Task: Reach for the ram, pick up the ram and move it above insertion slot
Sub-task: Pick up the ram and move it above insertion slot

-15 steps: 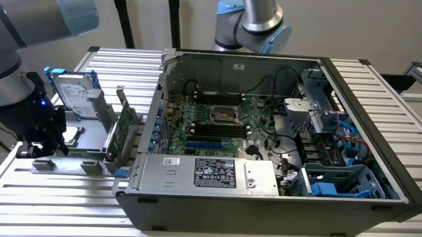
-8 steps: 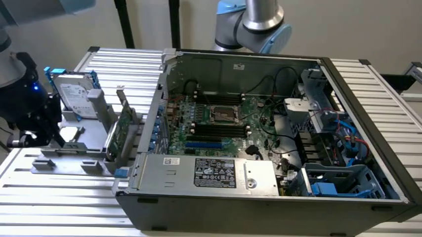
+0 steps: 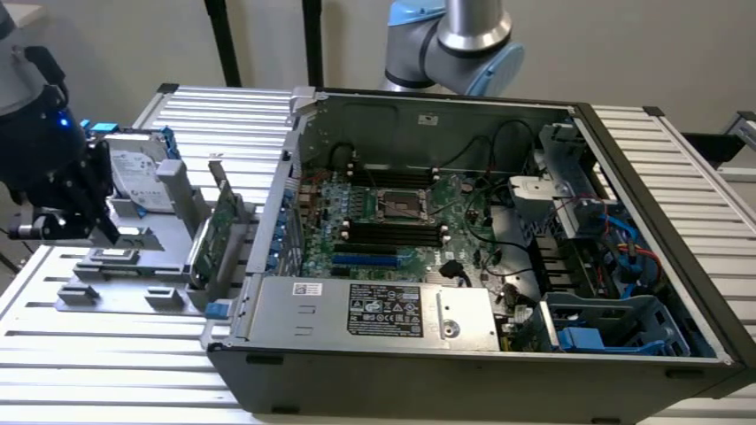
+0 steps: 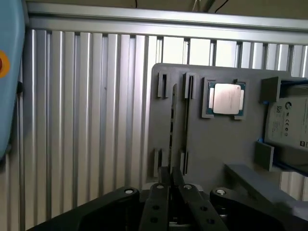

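Where a tray point(image 4: 216, 144) tops the ribbed table point(image 4: 86, 120), closed fingers point(image 4: 160, 197) overhang the ram point(image 4: 173, 125).

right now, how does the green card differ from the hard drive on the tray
The card is a green bare board; the drive is silver with a white label. The card is thin and seen nearly edge-on; the drive is thicker, showing its broad face. The card stands beside the case; the drive sits farther from it. Both sit on the grey tray.
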`<act>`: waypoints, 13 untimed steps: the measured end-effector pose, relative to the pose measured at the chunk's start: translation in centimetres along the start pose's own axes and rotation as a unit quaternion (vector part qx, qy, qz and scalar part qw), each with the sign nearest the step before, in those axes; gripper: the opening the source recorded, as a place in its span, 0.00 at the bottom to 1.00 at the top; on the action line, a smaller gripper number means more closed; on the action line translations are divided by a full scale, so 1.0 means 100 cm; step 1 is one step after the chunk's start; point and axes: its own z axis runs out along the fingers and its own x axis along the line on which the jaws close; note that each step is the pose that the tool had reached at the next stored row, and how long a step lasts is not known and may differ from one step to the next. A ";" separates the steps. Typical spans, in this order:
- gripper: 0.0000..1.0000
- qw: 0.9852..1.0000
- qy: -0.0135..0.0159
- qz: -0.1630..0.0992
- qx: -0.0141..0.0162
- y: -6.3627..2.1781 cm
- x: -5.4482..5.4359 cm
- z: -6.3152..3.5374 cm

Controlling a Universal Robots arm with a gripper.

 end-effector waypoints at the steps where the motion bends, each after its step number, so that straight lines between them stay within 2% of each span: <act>1: 0.14 1.000 -0.001 -0.001 0.000 -0.0026 0.000 -0.0045; 6: 0.14 1.000 -0.005 -0.005 0.000 -0.0159 0.000 -0.0274; 13: 0.14 1.000 -0.007 -0.009 0.000 -0.0351 -0.001 -0.0594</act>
